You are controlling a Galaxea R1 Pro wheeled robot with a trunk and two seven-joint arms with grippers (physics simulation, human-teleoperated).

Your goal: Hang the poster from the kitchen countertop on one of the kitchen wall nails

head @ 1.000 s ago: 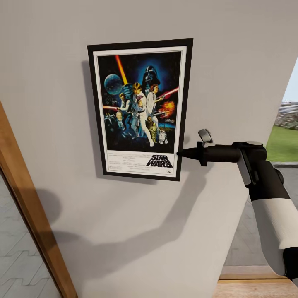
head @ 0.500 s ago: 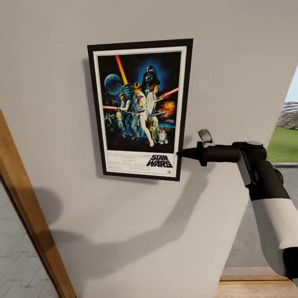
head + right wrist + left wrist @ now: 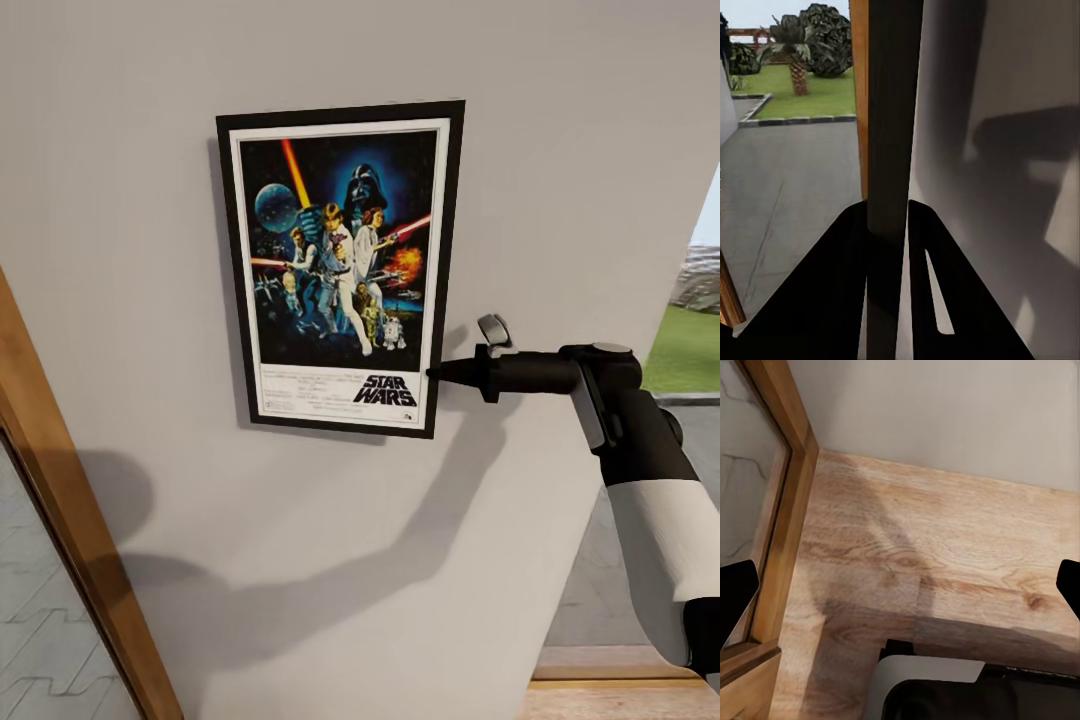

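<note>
The poster (image 3: pixel 341 265), now tilted slightly from its earlier hang, is held close to the grey wall (image 3: pixel 560 120), its lower right edge pinched in the closed jaws of the right gripper (image 3: pixel 436 372), while the left gripper's (image 3: pixel 900 585) jaws spread wide above the wooden floor (image 3: pixel 945 547).

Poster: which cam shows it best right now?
Head view. The poster faces the camera whole, close to the wall, with the right tool at its lower right edge. The right wrist view shows just its dark frame edge-on between the fingers. The left wrist view shows floor.
</note>
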